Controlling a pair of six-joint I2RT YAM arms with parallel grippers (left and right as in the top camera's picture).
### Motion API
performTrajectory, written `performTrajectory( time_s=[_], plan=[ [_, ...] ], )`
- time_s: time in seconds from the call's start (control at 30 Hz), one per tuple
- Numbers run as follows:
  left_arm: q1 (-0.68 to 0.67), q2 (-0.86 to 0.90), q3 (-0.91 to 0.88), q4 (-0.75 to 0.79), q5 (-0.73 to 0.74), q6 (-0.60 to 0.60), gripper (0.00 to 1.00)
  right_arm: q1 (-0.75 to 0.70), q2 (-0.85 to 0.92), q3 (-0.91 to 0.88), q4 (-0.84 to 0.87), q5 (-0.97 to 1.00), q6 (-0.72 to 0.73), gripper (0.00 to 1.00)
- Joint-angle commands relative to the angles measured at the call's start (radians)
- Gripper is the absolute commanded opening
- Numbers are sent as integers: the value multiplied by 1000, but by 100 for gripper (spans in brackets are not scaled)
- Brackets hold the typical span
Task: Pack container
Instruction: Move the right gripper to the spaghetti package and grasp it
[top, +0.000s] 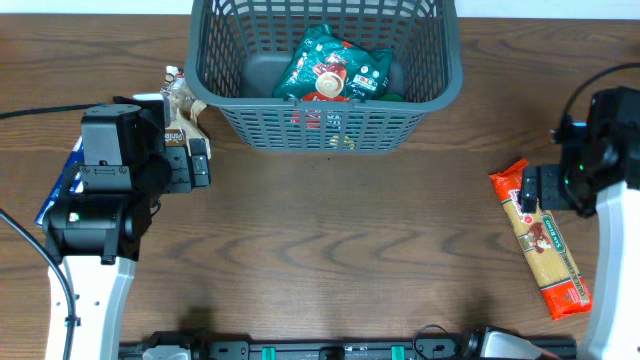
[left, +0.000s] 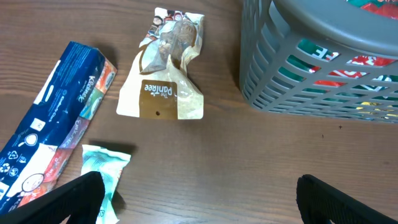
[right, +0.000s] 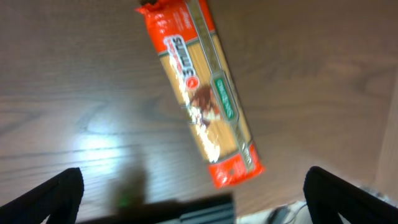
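At the right side of the counter (top: 330, 260), just under the right fingers (right: 53, 199): spaghetti packet (right: 202, 99), flat on the wood and untouched. Fingers spread wide, holding nothing, one on each side of the packet's near end. Long axis slanted in the wrist view, running away from the fingers and leaning left, so meets the closing line at an angle rather than squarely. Probably calls for a small twist of the wrist before closing across the narrow width. Bulk of the packet ahead of the fingers, not between them, so likely needs a reach forward as well. Height above the packet hard to judge from the blurred wrist view.

At the far middle of the counter: container (top: 330, 128), upright, green packets (top: 335, 65) already inside, well apart from the spaghetti and off to its far left. Left fingers (left: 68, 199) also wide and empty, nearer the container, with a beige packet (left: 163, 81) near its corner. For the spaghetti, right arm plainly the nearer.
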Motion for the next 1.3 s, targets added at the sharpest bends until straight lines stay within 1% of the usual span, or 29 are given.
performTrajectory(
  time_s=[0.0,0.03,0.1,0.23,0.3,0.37,0.5,0.7,0.8,0.97,1.07,1.27],
  plan=[
    [5,5,17,0,-11,7,99,-15,71,-20,23,-16,-224,96],
    [5,5,17,0,-11,7,99,-15,83,-20,29,-19,-248,99],
    [5,5,17,0,-11,7,99,-15,117,-20,70,-19,-299,99],
    [5,5,17,0,-11,7,99,-17,156,-20,146,-43,-301,99],
    [5,5,17,0,-11,7,99,-24,169,-21,178,-42,-343,99],
    [5,5,17,0,-12,7,99,-35,183,-21,207,-47,-351,99],
    [5,5,17,0,-12,7,99,-70,212,-30,197,-119,-350,99],
    [5,5,17,7,-12,7,99,-160,216,-115,253,-134,-364,99],
    [5,5,17,23,-12,7,98,-204,216,-184,282,-199,-389,99],
    [5,6,17,47,-12,7,99,-217,216,-315,364,-197,-396,99],
    [5,8,17,49,-12,7,99,-219,216,-387,417,-134,-395,99],
    [5,10,17,49,-12,7,99,-237,216,-447,489,-124,-391,99]
  ],
)
